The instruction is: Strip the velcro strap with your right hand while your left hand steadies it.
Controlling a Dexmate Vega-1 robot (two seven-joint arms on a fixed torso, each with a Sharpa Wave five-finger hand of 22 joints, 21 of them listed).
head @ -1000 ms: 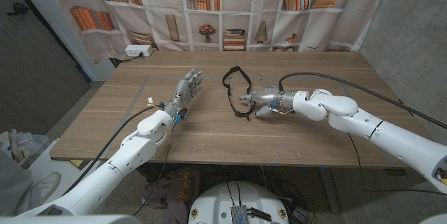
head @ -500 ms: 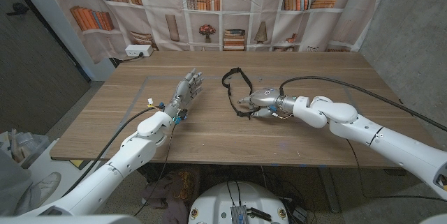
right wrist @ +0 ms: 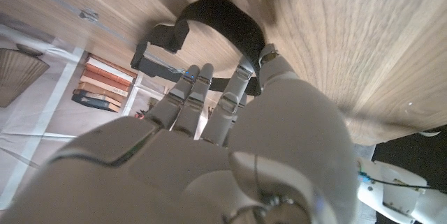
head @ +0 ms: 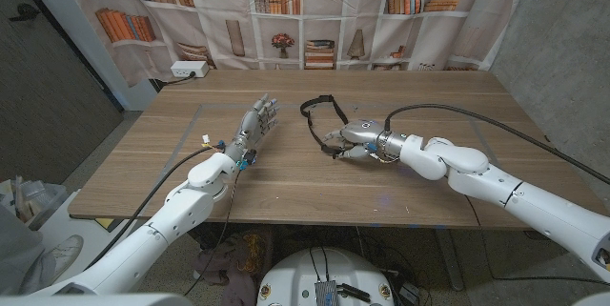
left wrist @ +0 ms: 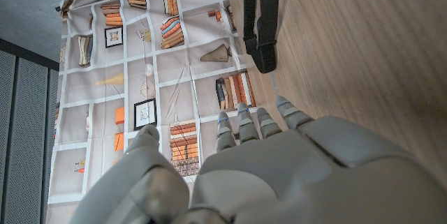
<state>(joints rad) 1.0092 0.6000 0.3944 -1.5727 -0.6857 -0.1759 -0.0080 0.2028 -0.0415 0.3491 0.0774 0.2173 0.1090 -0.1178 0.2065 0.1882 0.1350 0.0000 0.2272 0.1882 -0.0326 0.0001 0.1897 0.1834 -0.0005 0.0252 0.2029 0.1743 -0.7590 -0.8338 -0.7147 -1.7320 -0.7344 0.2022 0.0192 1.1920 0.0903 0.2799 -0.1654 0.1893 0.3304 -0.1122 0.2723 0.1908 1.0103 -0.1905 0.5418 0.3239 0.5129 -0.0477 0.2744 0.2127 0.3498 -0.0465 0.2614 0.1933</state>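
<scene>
1. On the left, the left hand (head: 254, 123) hovers over the wooden table (head: 191, 177) with fingers straight and apart, holding nothing, well clear of the strap; it is not steadying anything yet
2. Across from it, the right hand (head: 351, 140) is at the near end of the velcro strap (head: 317, 115), fingers curled in around it; the right wrist view puts the fingertips (right wrist: 202, 70) right at the black band, but whether they truly clamp it cannot be told
3. Judged step: the right hand is securing its hold. Next, the left hand must come across and pin the strap before any peel
4. The strap is a thin black loop, lying mid-table, looping away toward the bookshelf backdrop (head: 286, 10)
</scene>
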